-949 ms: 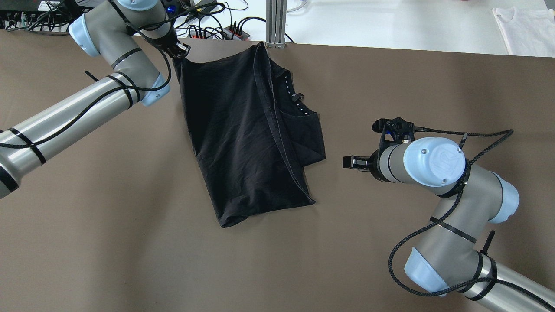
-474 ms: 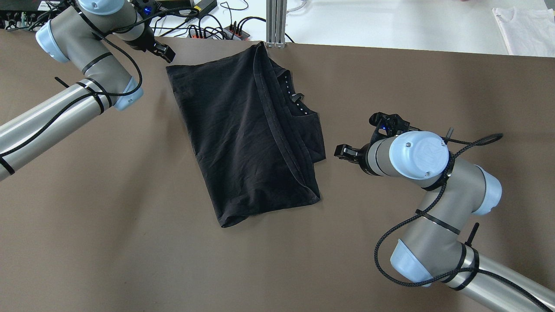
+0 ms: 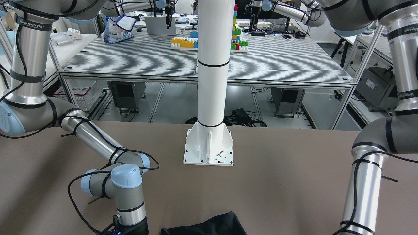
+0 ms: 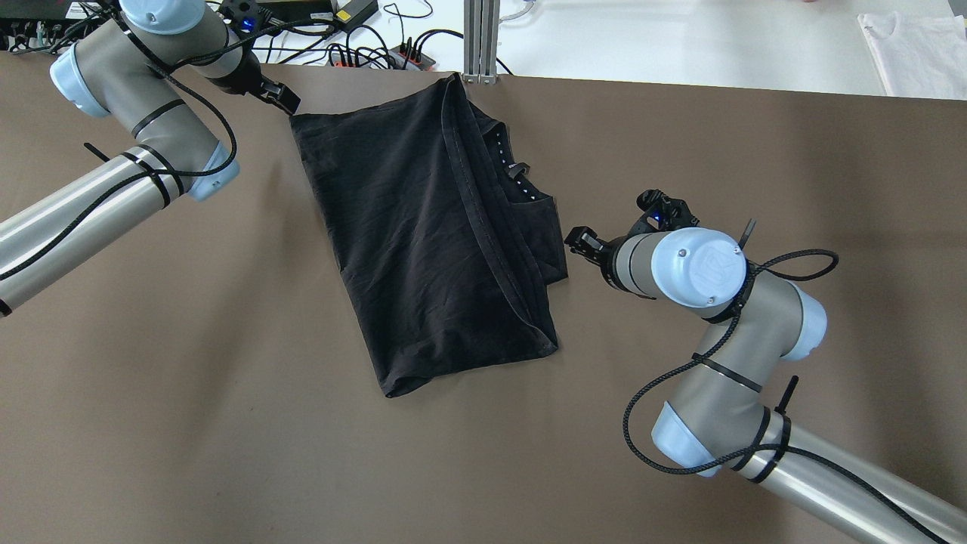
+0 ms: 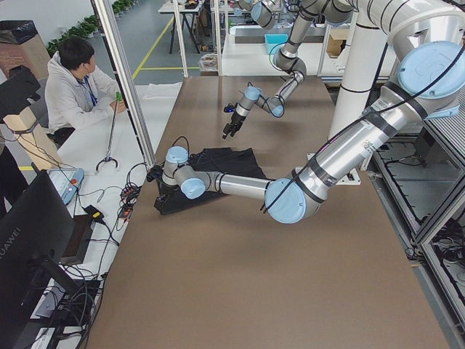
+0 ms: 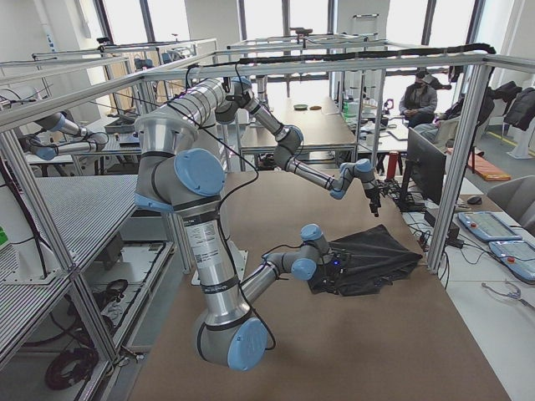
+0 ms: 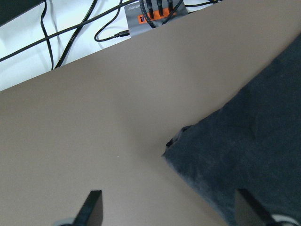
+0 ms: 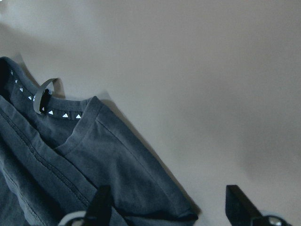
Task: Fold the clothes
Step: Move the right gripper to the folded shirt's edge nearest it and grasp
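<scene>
**Half-folded on the table, gripped by nothing**

Found the plain black, soft, wrinkled fabric garment (image 4: 423, 234) flat on the brown matte tabletop (image 4: 227, 438). Centre of the overhead frame, one side lapped over along a stitched hem, far corner up near the table's top edge.

Noted the left two-finger gripper (image 4: 287, 100) at the garment's upper-left corner. Fingers spread wide in the wrist view, cloth corner low between them, nothing pinched. Noted the right two-finger gripper (image 4: 578, 242) just beside the sleeve at the right edge, fingers likewise apart and empty.

Risks, as judged:
- Catching only the top ply at the lapped right side, so dragging it and undoing the fold.
- Nipping bare tabletop instead of cloth at the thin corner.
- Pulling unevenly and skewing the rectangle.
- Snagging the far corner on the grey aluminium post (image 4: 480, 38) close behind it, or reaching into the cables and the grey-and-orange power strip (image 7: 155, 14) past the top edge.

Open brown surface toward the bottom and both sides of the overhead frame; little toward the top. White pole base plate (image 3: 208, 153) well apart from the cloth in the front view.
</scene>
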`<state>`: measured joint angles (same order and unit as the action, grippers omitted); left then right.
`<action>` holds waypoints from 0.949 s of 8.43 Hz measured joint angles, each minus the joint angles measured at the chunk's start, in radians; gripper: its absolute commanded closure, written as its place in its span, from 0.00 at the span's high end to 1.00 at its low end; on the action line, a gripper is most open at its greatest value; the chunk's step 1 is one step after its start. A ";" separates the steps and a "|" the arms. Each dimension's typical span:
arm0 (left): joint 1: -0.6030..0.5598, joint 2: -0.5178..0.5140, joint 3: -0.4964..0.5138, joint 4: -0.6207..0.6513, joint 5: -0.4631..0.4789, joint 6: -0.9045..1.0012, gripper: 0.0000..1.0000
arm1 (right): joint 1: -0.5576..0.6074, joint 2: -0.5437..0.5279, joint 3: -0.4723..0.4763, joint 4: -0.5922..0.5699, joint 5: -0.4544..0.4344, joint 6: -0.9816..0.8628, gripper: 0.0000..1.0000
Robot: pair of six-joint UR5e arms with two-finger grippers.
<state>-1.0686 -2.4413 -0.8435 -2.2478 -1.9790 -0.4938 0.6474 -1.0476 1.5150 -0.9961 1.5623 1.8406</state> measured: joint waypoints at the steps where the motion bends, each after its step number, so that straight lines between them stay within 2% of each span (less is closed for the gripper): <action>1: 0.000 0.001 -0.003 0.000 0.000 -0.002 1.00 | -0.012 0.016 -0.035 0.022 -0.022 0.029 0.68; 4: 0.001 0.002 -0.005 0.001 0.000 -0.003 1.00 | -0.067 0.029 -0.077 0.037 -0.096 0.075 0.68; 5: 0.001 0.002 -0.005 0.002 0.000 -0.003 1.00 | -0.078 0.029 -0.083 0.037 -0.108 0.079 0.60; 7: 0.001 0.002 -0.005 0.002 0.000 -0.003 1.00 | -0.090 0.032 -0.088 0.038 -0.118 0.082 0.00; 8: 0.001 0.002 -0.005 0.002 0.000 -0.003 1.00 | -0.091 0.034 -0.087 0.042 -0.120 0.087 0.00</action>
<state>-1.0677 -2.4396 -0.8484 -2.2458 -1.9788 -0.4965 0.5563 -1.0134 1.4276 -0.9542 1.4418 1.9281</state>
